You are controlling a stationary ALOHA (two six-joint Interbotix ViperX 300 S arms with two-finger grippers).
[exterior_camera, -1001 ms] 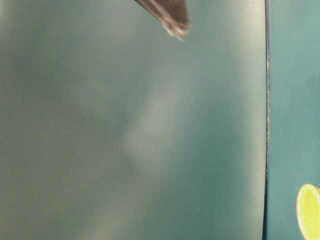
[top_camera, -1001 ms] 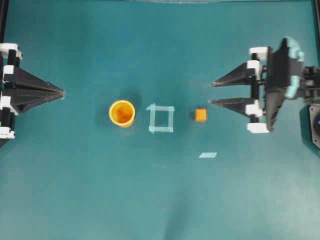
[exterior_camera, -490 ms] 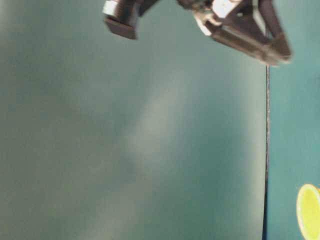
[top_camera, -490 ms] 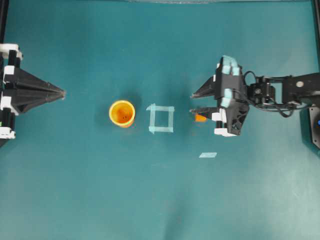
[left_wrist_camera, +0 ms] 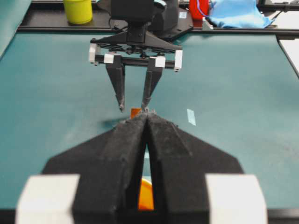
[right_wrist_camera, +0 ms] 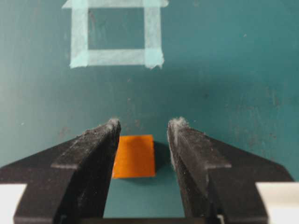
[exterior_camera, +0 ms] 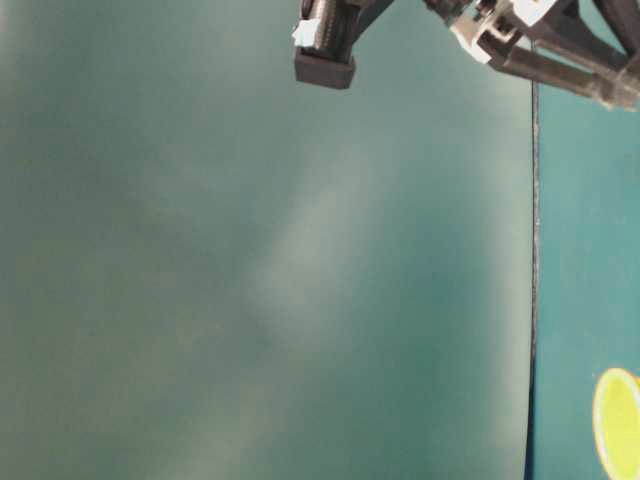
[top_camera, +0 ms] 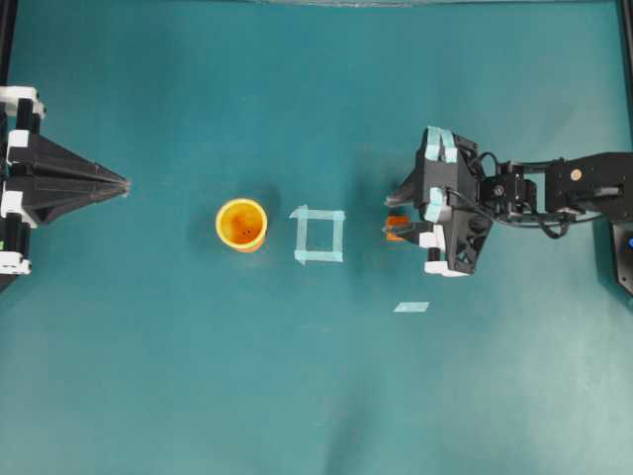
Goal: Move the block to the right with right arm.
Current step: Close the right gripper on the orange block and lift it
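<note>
The block (right_wrist_camera: 134,156), a small orange cube, rests on the teal table between the fingers of my right gripper (right_wrist_camera: 144,126). The gripper is open: the cube lies against the left finger (right_wrist_camera: 96,144), and a gap separates it from the other finger. From overhead, the right gripper (top_camera: 392,216) covers only part of the block (top_camera: 395,225). The left wrist view faces the right gripper (left_wrist_camera: 134,106), which points down over the block (left_wrist_camera: 135,112). My left gripper (top_camera: 123,185) stays shut and empty at the table's left edge.
A yellow-orange cup (top_camera: 241,224) stands left of a pale tape square (top_camera: 318,235), which lies just left of the block. A short tape strip (top_camera: 411,307) lies in front of the right gripper. Behind the table are a yellow-green cup (left_wrist_camera: 78,10) and blue cloth (left_wrist_camera: 236,14).
The right arm has reached left from the table's right edge and come down, so its open fingers now straddle the block. The left arm has not moved.
</note>
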